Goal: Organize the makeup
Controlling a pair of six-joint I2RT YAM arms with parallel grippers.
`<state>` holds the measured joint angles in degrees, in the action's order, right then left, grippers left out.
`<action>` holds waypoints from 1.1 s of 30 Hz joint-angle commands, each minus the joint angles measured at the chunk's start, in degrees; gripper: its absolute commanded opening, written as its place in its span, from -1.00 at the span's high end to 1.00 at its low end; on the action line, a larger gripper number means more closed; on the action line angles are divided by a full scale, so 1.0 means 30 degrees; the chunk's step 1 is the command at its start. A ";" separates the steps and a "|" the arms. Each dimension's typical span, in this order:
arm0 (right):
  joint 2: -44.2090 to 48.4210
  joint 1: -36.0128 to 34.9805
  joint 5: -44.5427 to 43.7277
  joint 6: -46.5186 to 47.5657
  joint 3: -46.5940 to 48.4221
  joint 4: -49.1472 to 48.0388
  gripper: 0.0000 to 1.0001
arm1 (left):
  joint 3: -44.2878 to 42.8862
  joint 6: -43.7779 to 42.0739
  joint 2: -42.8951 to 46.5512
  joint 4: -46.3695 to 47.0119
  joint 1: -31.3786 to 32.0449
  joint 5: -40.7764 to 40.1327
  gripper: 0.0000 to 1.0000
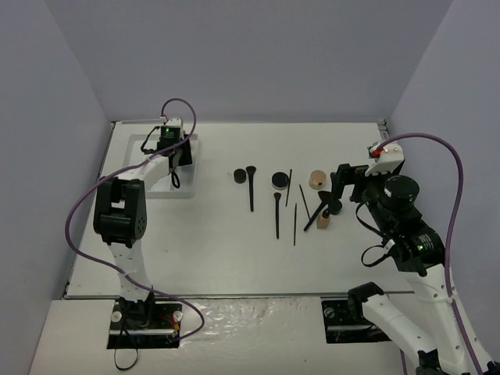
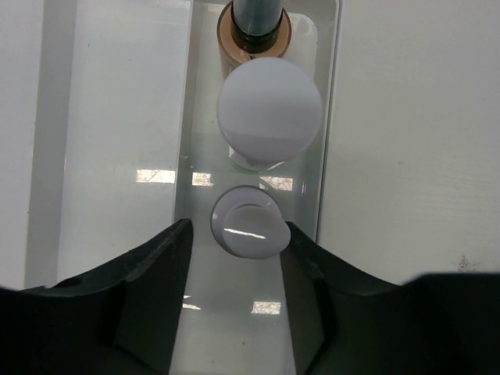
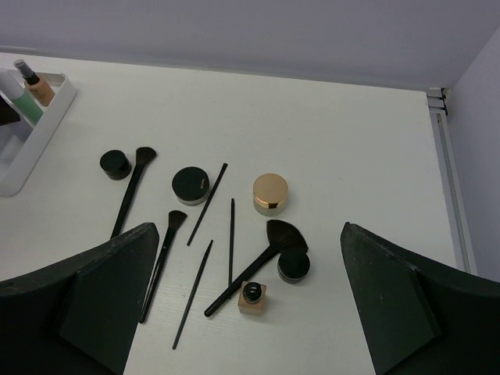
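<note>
the white tray (image 3: 35, 144) held only a few bottles (image 2: 269, 109), so most sorting remained. the right gripper (image 3: 248, 230) hung wide open above the loose brushes (image 3: 129, 191), pencils (image 3: 207, 204), jars (image 3: 191, 185) and tan compact (image 3: 270, 193) outside it. the left gripper (image 2: 236, 230) had its fingers slightly parted around a lilac bottle (image 2: 248, 232) standing in the tray, apparently not clamping it.

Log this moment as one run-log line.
left gripper: open, straddling small lilac-capped bottle in white plastic tray | right gripper: open, empty, above loose black brushes, thin black pencils, round black jars
</note>
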<state>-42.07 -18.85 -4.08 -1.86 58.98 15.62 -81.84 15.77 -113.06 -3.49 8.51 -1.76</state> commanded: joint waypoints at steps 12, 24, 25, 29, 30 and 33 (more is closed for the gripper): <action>0.0864 -0.0132 0.0314 -0.0393 0.0029 -0.1602 -1.00 | 0.0906 -0.0512 0.4335 -0.1000 0.1392 -0.0540 -0.38; 0.0959 -0.0132 0.1035 -0.0496 0.0524 -0.1659 -1.00 | 0.2119 -0.0403 0.6471 -0.0435 1.0434 -0.0089 -0.61; 0.0970 -0.0132 0.1060 -0.0425 0.0606 -0.1637 -1.00 | 0.1906 -0.0290 0.6026 -0.0199 1.1249 0.0016 -0.62; 0.1107 -0.0132 0.1124 -0.0250 0.0965 -0.1602 -1.00 | 0.1150 -0.0082 0.4626 0.0689 1.3821 0.0546 -0.63; 0.1184 -0.0132 0.1124 -0.0231 0.1039 -0.1602 -1.00 | 0.0924 -0.0139 0.4252 0.0964 1.4164 0.0585 -0.63; 0.1532 -0.0132 0.1009 -0.0154 0.1255 -0.1602 -1.00 | 0.0142 -0.0615 0.3177 0.2028 1.5340 0.1328 -0.64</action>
<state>-38.56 -18.85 -1.46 -2.95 59.53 15.55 -75.72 14.31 -102.01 -4.09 51.61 -0.34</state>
